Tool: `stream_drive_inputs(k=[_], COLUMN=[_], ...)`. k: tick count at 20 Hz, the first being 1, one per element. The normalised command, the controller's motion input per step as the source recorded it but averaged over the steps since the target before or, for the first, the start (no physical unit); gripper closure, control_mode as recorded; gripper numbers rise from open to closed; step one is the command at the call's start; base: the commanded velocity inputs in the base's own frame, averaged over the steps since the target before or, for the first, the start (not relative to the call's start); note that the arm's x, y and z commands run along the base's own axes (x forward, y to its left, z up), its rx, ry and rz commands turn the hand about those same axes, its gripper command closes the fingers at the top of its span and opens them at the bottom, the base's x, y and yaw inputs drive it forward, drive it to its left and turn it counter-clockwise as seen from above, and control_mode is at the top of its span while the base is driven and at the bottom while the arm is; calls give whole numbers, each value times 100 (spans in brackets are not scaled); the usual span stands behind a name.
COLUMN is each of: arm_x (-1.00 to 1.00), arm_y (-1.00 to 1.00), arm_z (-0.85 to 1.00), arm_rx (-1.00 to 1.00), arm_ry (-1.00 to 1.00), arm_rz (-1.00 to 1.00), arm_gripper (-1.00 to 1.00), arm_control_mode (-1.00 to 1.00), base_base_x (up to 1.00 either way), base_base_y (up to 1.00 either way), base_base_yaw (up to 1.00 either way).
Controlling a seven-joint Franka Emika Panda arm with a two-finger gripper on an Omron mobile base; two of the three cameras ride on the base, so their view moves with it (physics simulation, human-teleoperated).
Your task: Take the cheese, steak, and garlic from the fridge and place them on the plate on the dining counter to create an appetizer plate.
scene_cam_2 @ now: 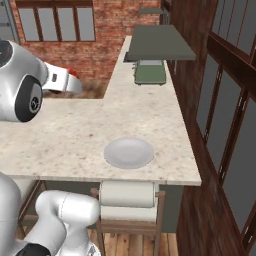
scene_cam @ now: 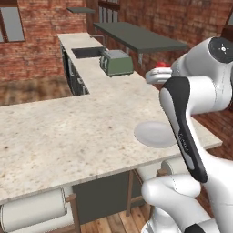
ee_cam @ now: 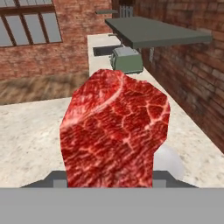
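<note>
Right now I have the steak (ee_cam: 114, 131) clamped between the fingers of the gripper (ee_cam: 109, 177), the slab standing up out of the jaws with its long axis pointing away from the hand, toward the far end of the counter (scene_cam: 68, 132). What the coming move turns on is the plate (scene_cam_2: 128, 152): I judge it lies below the steak and a little further out toward the counter's outer edge, since in the hand view a pale curved sliver of it peeks out just beside the meat's lower right edge. From the left base view a small red bit of the steak (scene_cam: 162, 64) shows beyond the arm, above the plate (scene_cam: 154, 134) and on the toaster (scene_cam: 116, 62) side of it. So I would expect to carry the hand down and slightly back toward the plate before letting go.

The steak looks deep red with fine white marbling, flat, with an uneven rounded outline. The plate itself is bare, a plain pale disc resting flat on the speckled stone.
</note>
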Motion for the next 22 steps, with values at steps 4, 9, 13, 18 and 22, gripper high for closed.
stream_drive_inputs(k=[4,9,13,18,22], arm_x=[22,41,40,32,15], arm_y=[-17,-46,-44,-69,-75], arm_z=[-3,-15,-44,-68,-70], arm_rx=[0,-1,-5,-3,0], arm_ry=[9,29,22,10,14], arm_rz=[0,-3,-11,-14,-5], arm_gripper=[100,100,100,100,100], arm_control_mode=[-100,-100,-100,-100,-100], base_base_x=[8,0,0,0,0], base_base_y=[0,0,0,0,0], base_base_yaw=[1,0,0,0,0])
